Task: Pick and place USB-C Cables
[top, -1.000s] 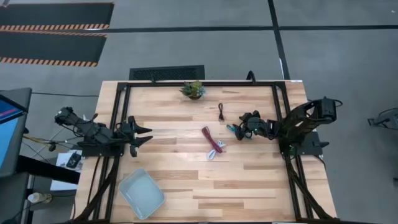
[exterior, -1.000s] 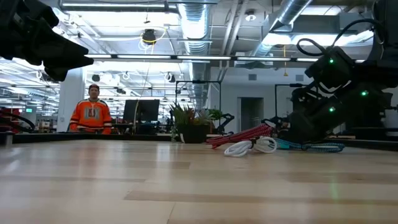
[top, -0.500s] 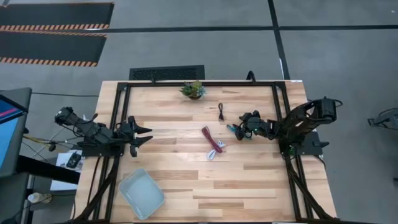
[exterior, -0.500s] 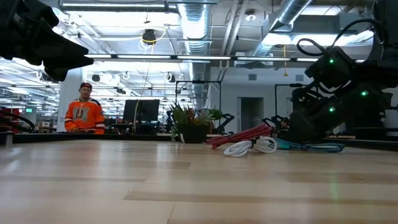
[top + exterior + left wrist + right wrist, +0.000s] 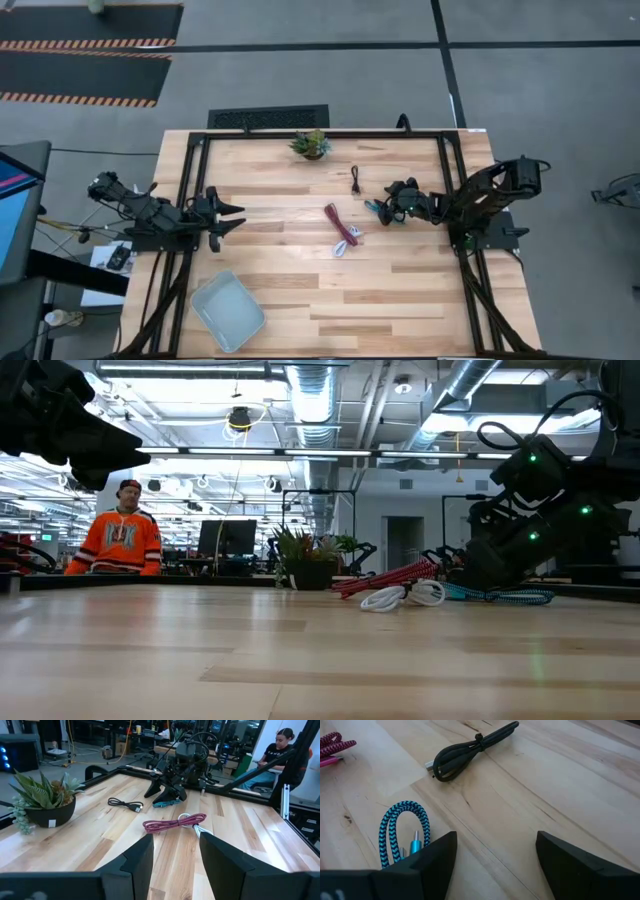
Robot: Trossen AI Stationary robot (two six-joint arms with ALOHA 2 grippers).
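The right end effector point(image 5: 385, 209) sits low at centre right of the high view, fingers spread beside the teal cable point(image 5: 375, 208); black cable point(image 5: 356, 180) above, red cable point(image 5: 340, 226) and white cable point(image 5: 343, 244) lower left on the counter point(image 5: 400, 290); the left end effector point(image 5: 232, 217) waits spread at far left.

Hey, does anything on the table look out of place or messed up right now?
Nothing stands out. The black cable, red cable, white cable and teal cable lie bundled on the wood, the plant stands upright, and the tray sits at the near edge.
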